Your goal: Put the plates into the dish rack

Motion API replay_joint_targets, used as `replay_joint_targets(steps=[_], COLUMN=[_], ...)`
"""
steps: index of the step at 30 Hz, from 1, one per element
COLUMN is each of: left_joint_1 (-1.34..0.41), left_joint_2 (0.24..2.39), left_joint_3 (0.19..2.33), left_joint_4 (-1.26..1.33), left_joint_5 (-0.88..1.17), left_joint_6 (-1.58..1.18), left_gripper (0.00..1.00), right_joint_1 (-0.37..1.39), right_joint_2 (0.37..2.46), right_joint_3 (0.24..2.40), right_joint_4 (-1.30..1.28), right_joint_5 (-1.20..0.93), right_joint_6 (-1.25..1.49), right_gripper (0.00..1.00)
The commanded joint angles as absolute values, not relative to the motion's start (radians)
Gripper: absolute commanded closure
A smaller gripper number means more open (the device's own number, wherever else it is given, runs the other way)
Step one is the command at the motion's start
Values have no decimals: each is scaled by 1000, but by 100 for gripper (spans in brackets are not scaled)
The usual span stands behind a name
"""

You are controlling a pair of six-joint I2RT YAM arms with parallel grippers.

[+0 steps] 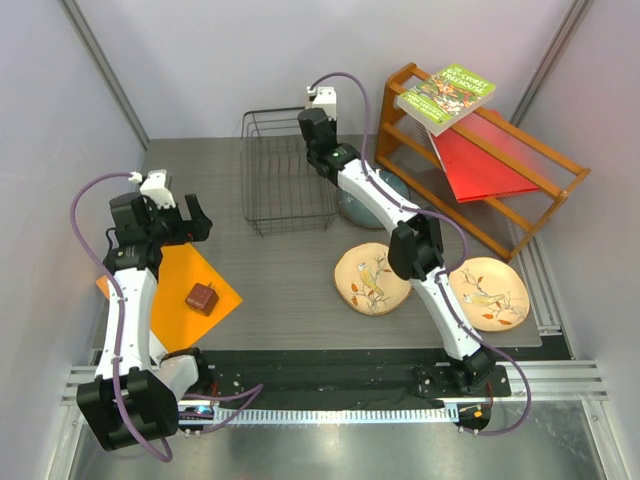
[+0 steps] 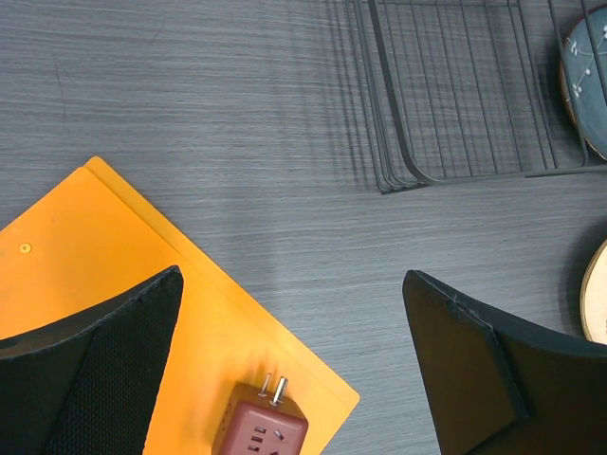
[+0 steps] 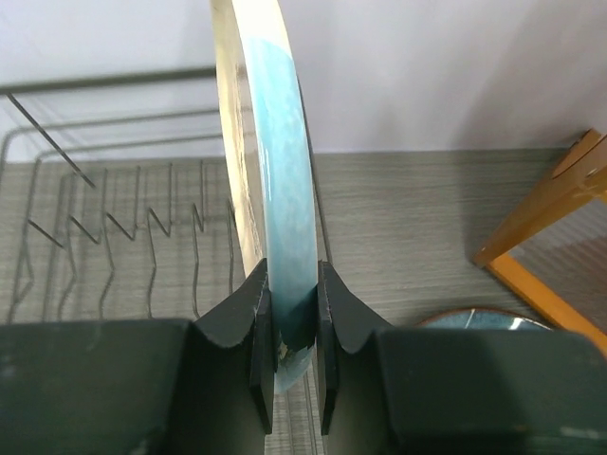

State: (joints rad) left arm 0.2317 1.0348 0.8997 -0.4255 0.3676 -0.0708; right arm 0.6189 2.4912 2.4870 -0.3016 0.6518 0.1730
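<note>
My right gripper (image 3: 292, 270) is shut on the rim of the cream and light-blue plate (image 3: 280, 142), which stands on edge over the right side of the black wire dish rack (image 3: 114, 227). From above, that gripper (image 1: 318, 130) sits at the rack's (image 1: 290, 225) far right corner and hides the plate. Two tan bird-painted plates (image 1: 373, 278) (image 1: 489, 293) lie flat on the table. A dark blue-grey plate (image 1: 372, 208) lies partly under the right arm. My left gripper (image 1: 190, 220) hovers open and empty left of the rack.
An orange folder (image 1: 175, 290) lies at the left with a maroon power cube (image 1: 202, 297) on it. An orange wooden shelf (image 1: 480, 170) stands at the back right and holds a red folder (image 1: 485, 165) and a green book (image 1: 445, 97).
</note>
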Motion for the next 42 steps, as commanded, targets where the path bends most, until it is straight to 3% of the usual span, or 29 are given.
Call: replay_joint_targets(steps=[1,5,6,7,10,15,20,23,25,28,30,34,42], left_joint_1=[235,236,235,235,235,233,218,198,172,108,65,11,-20], left_joint_2=[1038,1046,1045,1046,1046,1043,1008,957,930,882,859,825,839], left_joint_3=[904,902,903,905,908,936,959,956,924,852,812,717,631], left_joint_4=[-425,-419,-419,-416,-411,-397,-403,-449,-460,-468,-469,-448,-433], left_joint_5=[353,347,345,345,350,357,360,426,497,572,581,597,626], left_joint_6=[-60,-63,-63,-63,-63,-101,-187,-233,-274,-345,-385,-477,-512], left_gripper=[2,2,2,2,2,1,0,1,1,4,7,10,10], right_joint_1=[627,635,635,635,635,641,643,643,643,643,644,649,663], right_joint_2=[2490,2511,2513,2511,2493,2334,2035,1772,1598,1418,1369,1357,1554], right_joint_3=[2553,2546,2546,2545,2534,2445,2093,1731,1471,1196,1114,1019,1028], right_joint_4=[-155,-140,-137,-129,-117,-152,-259,-284,-311,-345,-373,-460,-471], right_joint_5=[741,744,741,738,723,669,562,233,-23,-179,-221,-284,-270], right_joint_6=[155,143,140,137,104,43,40,-76,-223,-346,-435,-540,-623], right_gripper=[99,99,95,79,53,37,30,29,34,39,48,53,62])
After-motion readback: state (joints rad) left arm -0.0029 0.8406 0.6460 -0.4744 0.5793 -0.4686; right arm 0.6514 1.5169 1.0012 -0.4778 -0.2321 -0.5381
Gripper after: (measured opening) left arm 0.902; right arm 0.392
